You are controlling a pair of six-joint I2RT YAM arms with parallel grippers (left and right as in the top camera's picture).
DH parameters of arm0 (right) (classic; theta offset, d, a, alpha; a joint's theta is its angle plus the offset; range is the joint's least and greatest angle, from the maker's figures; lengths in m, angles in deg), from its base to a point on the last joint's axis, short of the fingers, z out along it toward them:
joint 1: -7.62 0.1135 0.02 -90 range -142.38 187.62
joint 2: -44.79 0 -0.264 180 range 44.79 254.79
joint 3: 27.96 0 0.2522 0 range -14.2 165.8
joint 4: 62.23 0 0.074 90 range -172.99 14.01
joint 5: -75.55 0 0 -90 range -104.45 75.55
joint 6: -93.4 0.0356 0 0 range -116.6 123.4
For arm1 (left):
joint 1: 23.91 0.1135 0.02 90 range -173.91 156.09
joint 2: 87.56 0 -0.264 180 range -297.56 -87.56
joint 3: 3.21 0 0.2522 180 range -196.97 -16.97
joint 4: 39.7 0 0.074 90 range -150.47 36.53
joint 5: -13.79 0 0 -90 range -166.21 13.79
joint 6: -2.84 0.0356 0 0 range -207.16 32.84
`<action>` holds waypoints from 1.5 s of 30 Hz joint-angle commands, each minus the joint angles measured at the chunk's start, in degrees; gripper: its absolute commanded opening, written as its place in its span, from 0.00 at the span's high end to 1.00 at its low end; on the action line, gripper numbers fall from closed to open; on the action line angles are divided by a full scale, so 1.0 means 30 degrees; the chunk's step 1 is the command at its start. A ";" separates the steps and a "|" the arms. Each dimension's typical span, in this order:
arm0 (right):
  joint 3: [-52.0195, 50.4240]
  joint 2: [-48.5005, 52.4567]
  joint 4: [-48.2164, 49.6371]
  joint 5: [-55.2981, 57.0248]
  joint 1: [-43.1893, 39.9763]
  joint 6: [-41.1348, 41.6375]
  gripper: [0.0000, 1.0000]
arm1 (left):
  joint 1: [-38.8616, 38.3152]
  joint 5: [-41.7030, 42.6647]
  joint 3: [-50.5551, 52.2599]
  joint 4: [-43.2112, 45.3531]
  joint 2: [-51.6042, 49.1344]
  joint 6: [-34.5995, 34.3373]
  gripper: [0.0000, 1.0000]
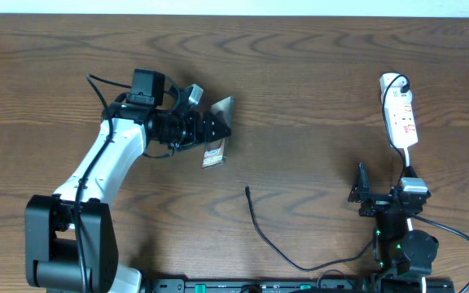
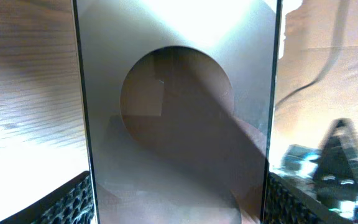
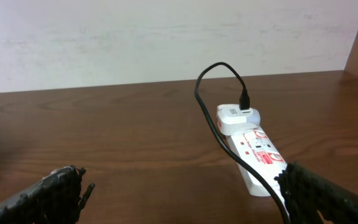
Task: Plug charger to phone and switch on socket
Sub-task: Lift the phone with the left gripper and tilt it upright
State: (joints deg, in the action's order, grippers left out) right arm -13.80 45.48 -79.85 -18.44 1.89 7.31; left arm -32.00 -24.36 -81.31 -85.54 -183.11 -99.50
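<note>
My left fingers point(image 2: 67, 200) pinch the phone point(image 2: 179, 124), seemingly tilted; it could slip while my open right fingers point(image 3: 50, 193) fetch the charger point(image 1: 269, 240).

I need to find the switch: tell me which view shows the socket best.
Right wrist: the socket lies close, its red switch marks and a plugged-in white adapter plain. Overhead shows it whole but small. Left wrist does not show it.
</note>
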 commanded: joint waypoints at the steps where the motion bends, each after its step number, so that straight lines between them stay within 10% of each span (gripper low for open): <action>1: -0.0029 -0.0102 -0.0080 0.0153 0.0160 0.0182 0.01 | -0.0007 0.3730 -0.0619 0.1042 0.0459 -0.3344 0.93; 26: -0.0029 -0.0102 -0.0080 0.0153 0.0160 0.0182 0.01 | -0.0007 0.5887 -0.0619 1.0287 0.0459 -2.0189 0.93; 45: -0.0029 -0.0102 -0.0080 0.0153 0.0160 0.0182 0.01 | 0.0007 0.5537 -0.0619 1.0433 0.0459 -2.4596 0.93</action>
State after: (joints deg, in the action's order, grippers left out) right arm -13.80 45.48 -79.85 -18.44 1.89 7.31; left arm -32.00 -9.45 -81.33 -54.85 -183.11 -170.40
